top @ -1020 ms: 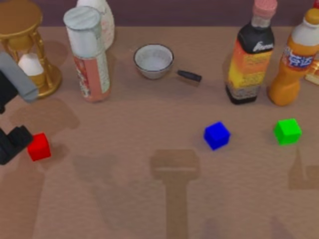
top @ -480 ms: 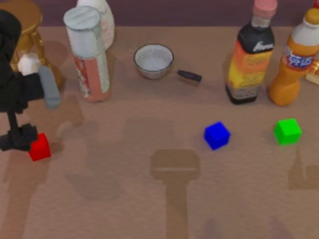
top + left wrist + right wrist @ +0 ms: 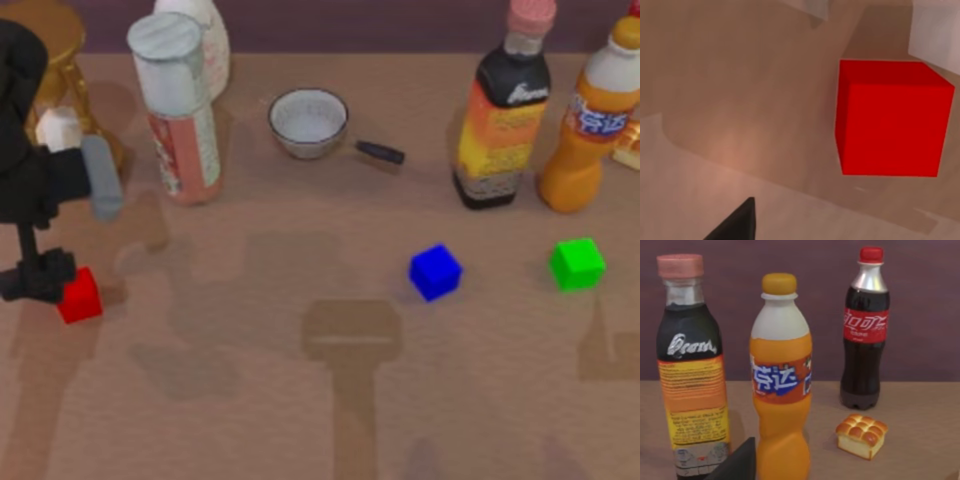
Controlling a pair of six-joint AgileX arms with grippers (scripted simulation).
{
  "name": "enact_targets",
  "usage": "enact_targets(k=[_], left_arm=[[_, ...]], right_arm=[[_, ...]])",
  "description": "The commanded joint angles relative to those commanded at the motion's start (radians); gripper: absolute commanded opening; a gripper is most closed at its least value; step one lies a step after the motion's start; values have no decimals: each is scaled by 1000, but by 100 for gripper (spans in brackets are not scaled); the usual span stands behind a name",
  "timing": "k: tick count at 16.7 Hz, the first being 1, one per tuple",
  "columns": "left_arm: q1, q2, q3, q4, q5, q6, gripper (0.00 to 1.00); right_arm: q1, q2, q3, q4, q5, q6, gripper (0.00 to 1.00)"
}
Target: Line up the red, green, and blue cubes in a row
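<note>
We're hovering our left gripper (image 3: 40,280) at the table's left edge, right beside the red cube (image 3: 80,295), which is sitting on the table. Can't tell if it's clenched or released. The blue cube (image 3: 435,272) and green cube (image 3: 577,264) are lying well off to the right.

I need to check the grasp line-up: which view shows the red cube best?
The left wrist view: the red cube fills much of it, two faces clear. The top view shows it small at the table's left, with the left gripper against its left side. The right wrist view shows only bottles and bread.
</note>
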Motion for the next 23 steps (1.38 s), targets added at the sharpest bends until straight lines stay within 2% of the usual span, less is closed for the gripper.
enact_targets(k=[3,8,14,23], left_arm=[[-3,38,-36,69,0,3,100],[-3,143,-129,277,1,4,100],[-3,167,-147,313,1,5,100],[-3,167,-147,313,1,5,32]], right_arm=[[0,0,0,0,0,0,100],[0,0,0,0,0,0,100],[0,0,0,0,0,0,100],[0,0,0,0,0,0,100]])
